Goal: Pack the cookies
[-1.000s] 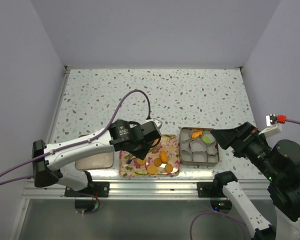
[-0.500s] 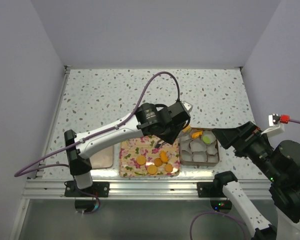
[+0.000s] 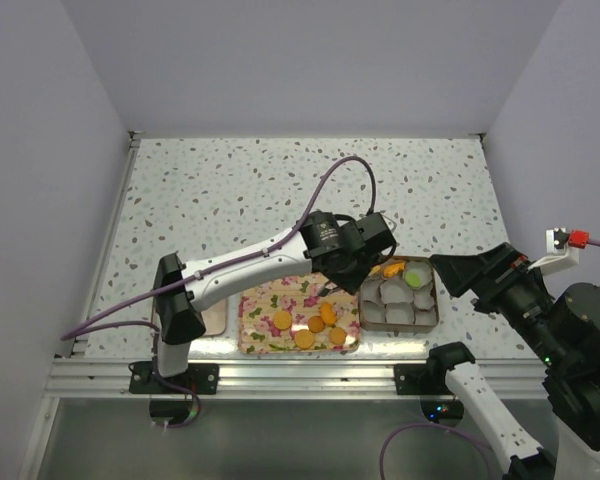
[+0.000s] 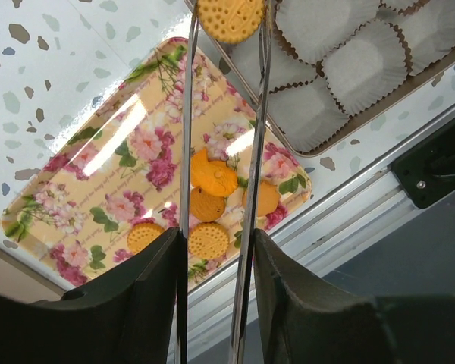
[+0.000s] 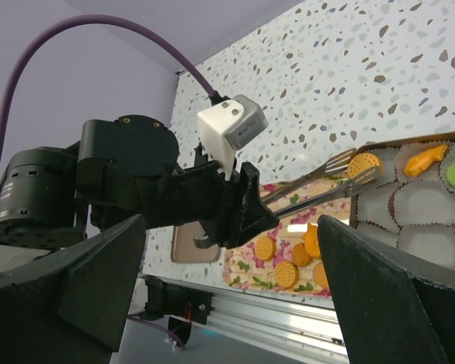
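The left gripper (image 5: 267,215) is gripping an orange cookie (image 5: 363,164) just above the box (image 5: 409,141), at its rim facing the table's left edge.

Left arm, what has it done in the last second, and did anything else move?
The left gripper swung right, from over the tray to the left edge of the tin, where it holds a cookie. The five cookies on the tray, the green cookie in the tin and the right gripper, open beside the tin, stayed put.
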You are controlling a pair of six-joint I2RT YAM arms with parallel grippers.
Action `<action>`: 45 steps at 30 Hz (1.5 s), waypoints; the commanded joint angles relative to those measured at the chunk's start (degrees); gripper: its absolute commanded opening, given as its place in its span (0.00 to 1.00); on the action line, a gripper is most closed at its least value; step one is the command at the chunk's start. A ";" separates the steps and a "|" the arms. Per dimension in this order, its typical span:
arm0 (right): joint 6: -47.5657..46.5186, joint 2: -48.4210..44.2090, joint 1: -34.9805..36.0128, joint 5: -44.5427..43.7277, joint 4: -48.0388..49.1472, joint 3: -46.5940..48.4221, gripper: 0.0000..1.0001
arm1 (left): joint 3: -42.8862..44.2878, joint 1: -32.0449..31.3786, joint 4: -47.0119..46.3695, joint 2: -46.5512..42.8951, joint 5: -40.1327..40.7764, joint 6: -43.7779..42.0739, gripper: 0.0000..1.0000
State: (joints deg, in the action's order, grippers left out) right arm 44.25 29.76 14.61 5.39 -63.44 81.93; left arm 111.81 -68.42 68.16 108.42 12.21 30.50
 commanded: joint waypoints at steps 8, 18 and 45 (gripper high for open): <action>-1.45 0.74 -0.02 -1.43 -0.19 0.51 0.99 | -0.45 1.80 -3.82 1.44 1.94 -1.06 0.54; -1.71 0.83 -0.02 -1.35 -0.63 0.77 0.99 | 2.98 2.94 -0.84 -0.75 3.00 -0.97 0.55; 4.00 -1.90 -0.02 2.96 4.64 -8.54 0.99 | -32.44 1.19 -1.89 -27.56 -7.37 4.83 0.46</action>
State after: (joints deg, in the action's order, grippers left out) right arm 46.83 28.67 14.61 7.16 -61.69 73.73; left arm 79.72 -66.39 68.45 82.17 7.88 33.93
